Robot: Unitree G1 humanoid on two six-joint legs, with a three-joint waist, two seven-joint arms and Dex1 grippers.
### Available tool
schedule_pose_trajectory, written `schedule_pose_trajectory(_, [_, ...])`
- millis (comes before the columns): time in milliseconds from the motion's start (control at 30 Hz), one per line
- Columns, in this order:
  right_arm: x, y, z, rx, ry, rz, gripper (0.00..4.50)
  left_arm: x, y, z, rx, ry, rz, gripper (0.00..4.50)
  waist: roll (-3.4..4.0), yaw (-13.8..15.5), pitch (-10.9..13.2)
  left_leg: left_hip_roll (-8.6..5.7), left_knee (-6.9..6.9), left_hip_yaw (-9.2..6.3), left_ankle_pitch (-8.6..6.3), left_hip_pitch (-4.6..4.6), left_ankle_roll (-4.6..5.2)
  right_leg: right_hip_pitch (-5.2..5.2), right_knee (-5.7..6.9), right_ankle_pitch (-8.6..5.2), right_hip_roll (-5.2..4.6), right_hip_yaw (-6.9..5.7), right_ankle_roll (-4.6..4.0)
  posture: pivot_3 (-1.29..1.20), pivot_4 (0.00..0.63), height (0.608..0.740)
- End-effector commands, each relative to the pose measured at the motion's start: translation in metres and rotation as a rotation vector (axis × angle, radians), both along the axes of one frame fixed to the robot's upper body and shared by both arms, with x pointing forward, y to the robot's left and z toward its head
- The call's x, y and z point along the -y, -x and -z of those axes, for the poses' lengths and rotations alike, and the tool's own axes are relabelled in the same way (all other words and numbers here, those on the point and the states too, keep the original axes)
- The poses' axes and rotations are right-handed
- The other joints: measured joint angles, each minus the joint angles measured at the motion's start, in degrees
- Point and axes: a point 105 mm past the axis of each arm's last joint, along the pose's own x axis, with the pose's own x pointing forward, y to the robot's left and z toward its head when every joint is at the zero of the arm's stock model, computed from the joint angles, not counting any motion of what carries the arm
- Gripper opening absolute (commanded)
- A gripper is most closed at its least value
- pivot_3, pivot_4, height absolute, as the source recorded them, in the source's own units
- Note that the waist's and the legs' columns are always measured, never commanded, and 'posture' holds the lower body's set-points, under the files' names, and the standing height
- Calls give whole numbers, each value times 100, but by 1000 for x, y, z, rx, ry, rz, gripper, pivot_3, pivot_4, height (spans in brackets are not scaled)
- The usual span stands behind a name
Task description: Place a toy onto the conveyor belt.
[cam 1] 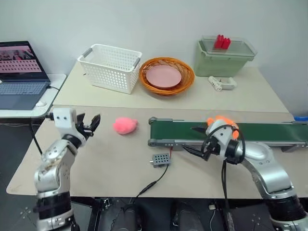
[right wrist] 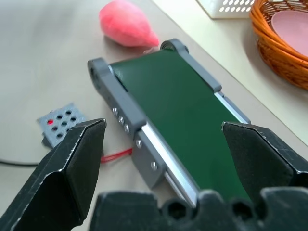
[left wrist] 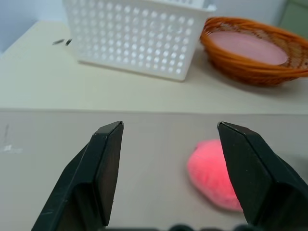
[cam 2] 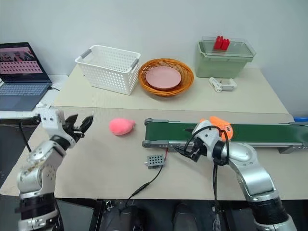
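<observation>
Beige table (cam 1: 110,168) — conveyor belt (cam 1: 269,132), pink plush (cam 1: 125,125), white basket (cam 1: 111,67), wicker basket (cam 1: 185,82), green bin (cam 1: 224,62)

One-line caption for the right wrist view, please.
Open right claw over the green belt; pink plush beyond its end, grey box beside it.

Orange toy (cam 1: 222,120), dark-green conveyor belt (cam 1: 269,131), pink plush (cam 1: 125,125).
</observation>
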Motion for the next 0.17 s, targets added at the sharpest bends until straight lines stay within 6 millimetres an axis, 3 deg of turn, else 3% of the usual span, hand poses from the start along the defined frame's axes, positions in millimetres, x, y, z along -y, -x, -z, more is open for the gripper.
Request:
schedule_pose_trajectory(33, [-6, -7, -9, 69, -14, 17, 4500, -4, 9, -10, 74, -8, -46, 3333, 0, -1, 0, 1, 0, 0, 0, 0, -1, -1, 0, 0, 0, -1, 0, 0, 150, 740])
schedule_pose_trajectory(167, [-9, -8, -8, 62, -17, 3, 4500, -11, 14, 0, 60, 1, -92, 3333, 0, -6, 0, 1, -2, 0, -1, -2, -2, -7, 1, -1, 0, 0, -3, 0, 150, 740])
